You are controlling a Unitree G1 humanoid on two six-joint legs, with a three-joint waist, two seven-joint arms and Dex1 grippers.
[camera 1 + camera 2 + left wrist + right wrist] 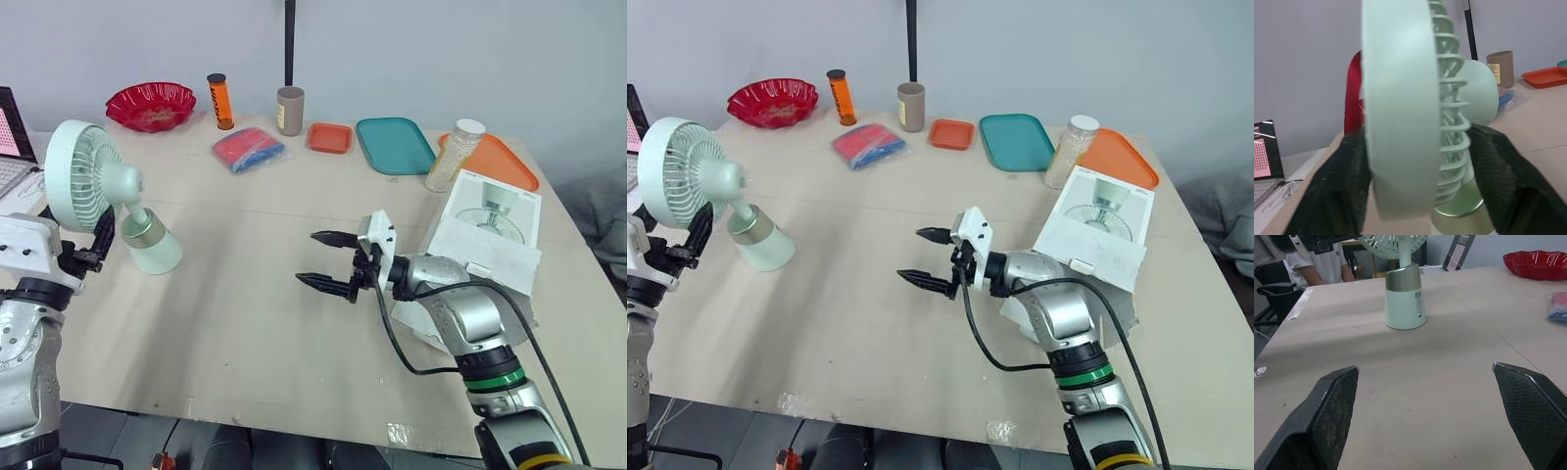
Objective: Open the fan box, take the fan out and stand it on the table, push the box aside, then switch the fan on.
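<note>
the mint green fan [83,176] stands on the near left part of the table [245,323], its round grille head up on a short neck above a gold-banded base. from the right wrist view, the base sits flat on the wood. a small label on it carries print too fine for us to read.

the left gripper [88,243] clasps the lower part of the fan head. its black fingers [1337,196] press in from both sides of the grille.

the right gripper [309,258] hovers over the middle of the table, well apart from the fan. its fingers [1334,411] are spread wide with nothing between them.

the white fan box [490,225] lies to the right, just behind the right arm. its top shows a picture of a fan, and we cannot read any wording there.

along the far edge, from left to right, we see:
- a red bowl [150,105]
- an orange tube [220,101] with writing we cannot read
- a beige cup [289,110]
- a small orange tray [329,137]
- a teal tray [394,144]
- a white-lidded jar [454,155]
- a larger orange tray [505,164]

a red and blue packet [248,149] lies just in front of the tube.

a laptop [10,137] with a pink screen sits at the left edge. in the right wrist view, a person in a white shirt [1315,264] sits beyond the table.
</note>
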